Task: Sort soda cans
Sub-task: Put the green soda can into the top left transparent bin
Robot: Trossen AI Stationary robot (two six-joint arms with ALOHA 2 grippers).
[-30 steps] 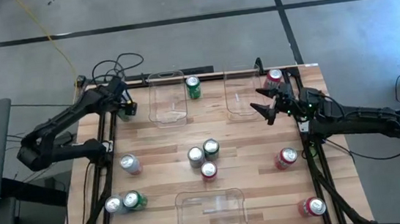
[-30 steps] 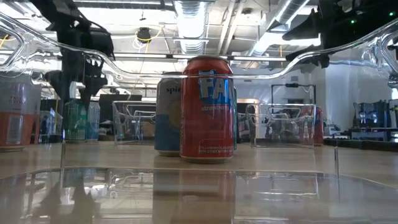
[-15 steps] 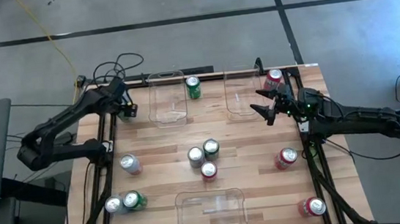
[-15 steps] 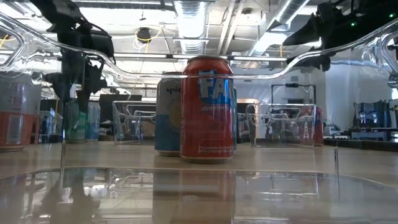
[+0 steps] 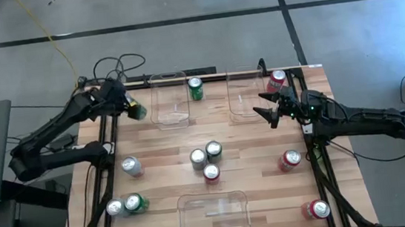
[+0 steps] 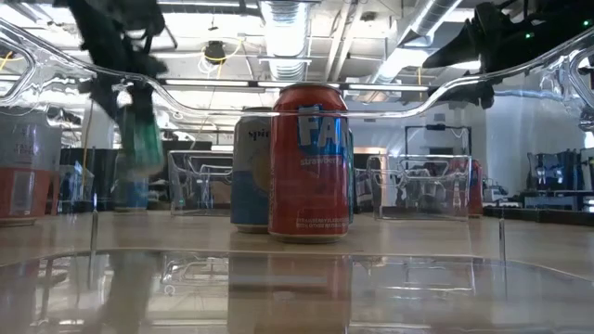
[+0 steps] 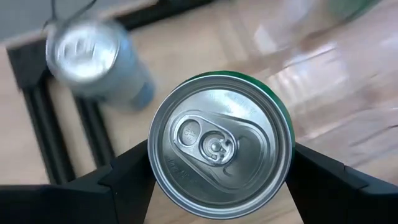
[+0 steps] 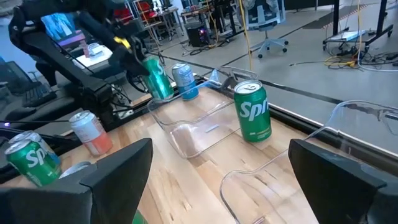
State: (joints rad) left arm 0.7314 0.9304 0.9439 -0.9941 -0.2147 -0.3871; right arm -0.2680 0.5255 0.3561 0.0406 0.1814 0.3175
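You're looking at a tabletop [image 5: 250,142] of pale wood planks, smooth, with a soft sheen; its frame [image 5: 320,169] is dark matt metal; the three bins [image 5: 170,98] are clear glossy plastic, thin-walled and glinting at their rims; the green can [image 7: 221,147] between the left gripper's [image 7: 219,180] matt black fingers has a brushed silver metal top with a pull tab and a glossy painted side; the red can [image 6: 310,163] near the middle shows shiny printed metal; the right gripper's [image 8: 219,171] fingers look like dull black plastic.
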